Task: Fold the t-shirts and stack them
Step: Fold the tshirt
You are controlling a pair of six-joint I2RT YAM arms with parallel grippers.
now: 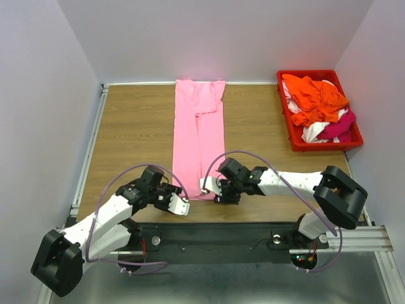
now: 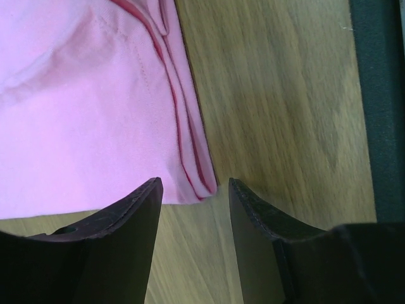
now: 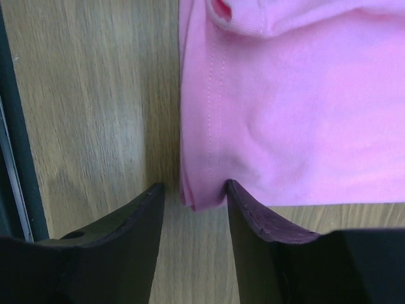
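Observation:
A light pink t-shirt (image 1: 198,139) lies folded into a long narrow strip down the middle of the wooden table. My left gripper (image 1: 183,204) is open at the strip's near left corner; in the left wrist view the gripper (image 2: 193,189) has that corner of the shirt (image 2: 82,126) just at its fingertips. My right gripper (image 1: 207,185) is open at the near right corner; in the right wrist view the gripper (image 3: 193,190) has the shirt's (image 3: 304,114) corner between its fingertips. Orange (image 1: 313,95), white (image 1: 314,132) and magenta (image 1: 338,126) shirts lie crumpled in the bin.
A red plastic bin (image 1: 326,146) stands at the far right of the table (image 1: 133,133). Grey walls close in the left, back and right sides. A black base plate (image 1: 221,234) with the arm mounts runs along the near edge.

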